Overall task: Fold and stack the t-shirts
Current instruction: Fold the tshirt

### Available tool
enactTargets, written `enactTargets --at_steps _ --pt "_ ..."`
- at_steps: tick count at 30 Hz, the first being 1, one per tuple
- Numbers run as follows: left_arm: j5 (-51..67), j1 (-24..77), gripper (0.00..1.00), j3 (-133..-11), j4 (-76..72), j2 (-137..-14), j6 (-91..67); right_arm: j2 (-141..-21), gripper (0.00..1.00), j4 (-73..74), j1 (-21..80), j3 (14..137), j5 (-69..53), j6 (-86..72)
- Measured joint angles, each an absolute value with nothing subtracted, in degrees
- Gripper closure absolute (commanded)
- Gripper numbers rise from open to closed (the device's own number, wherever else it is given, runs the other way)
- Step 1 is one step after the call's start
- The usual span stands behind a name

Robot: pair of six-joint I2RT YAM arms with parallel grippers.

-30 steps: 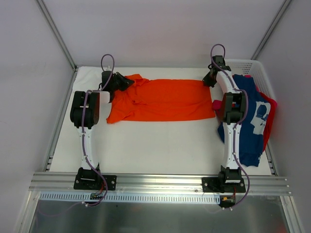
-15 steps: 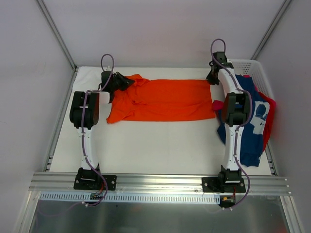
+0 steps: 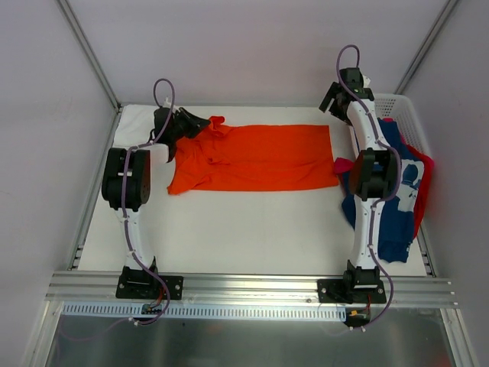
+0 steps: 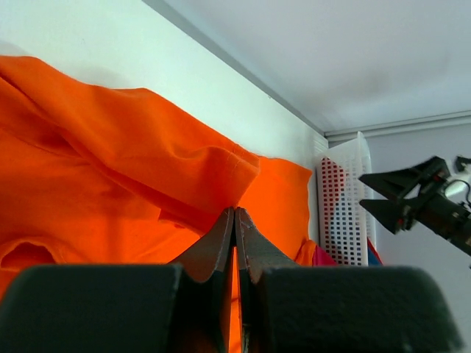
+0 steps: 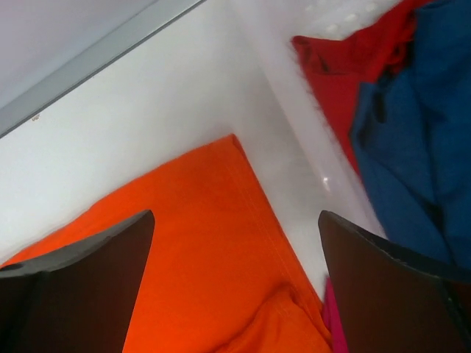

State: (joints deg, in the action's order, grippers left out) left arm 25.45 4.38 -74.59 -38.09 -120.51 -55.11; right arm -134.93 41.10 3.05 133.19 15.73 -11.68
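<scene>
A bright orange t-shirt (image 3: 260, 157) lies spread across the back of the table, its collar end to the left. My left gripper (image 3: 202, 123) is shut on a fold at that left end; in the left wrist view the cloth (image 4: 132, 154) gathers into the closed fingertips (image 4: 235, 212). Above the shirt's far right corner (image 5: 221, 220) my right gripper (image 3: 330, 103) hangs open and holds nothing. A navy t-shirt with white print (image 3: 391, 191) and a pink-red one (image 3: 426, 164) drape over the basket on the right.
The white lattice basket (image 3: 397, 103) stands at the table's right edge, close beside the right arm; its wall (image 5: 294, 125) shows in the right wrist view. A pink-red flap (image 3: 340, 163) touches the orange shirt's right hem.
My right gripper has opened, let go of the orange shirt's far right corner and risen toward the back. The left gripper has lifted a little with the shirt's left end.
</scene>
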Motion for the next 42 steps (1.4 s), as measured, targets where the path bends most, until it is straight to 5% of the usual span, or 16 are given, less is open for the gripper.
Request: enactTargets --at_steps 10,37,42 --pt "25.6 4.4 1.00 -70.0 -38.8 -119.4 -55.1 -148.4 0.01 41.5 5.2 139.6 7.2 -11.3" --pt "27.6 4.4 1.00 -69.5 -40.2 -119.6 -54.9 -149.0 0.01 34.8 4.8 139.9 13.4 -7.8" --pt "28.1 4.1 1.00 -69.5 -40.2 -119.7 -54.9 -149.0 0.19 33.5 4.3 140.0 12.0 -9.9"
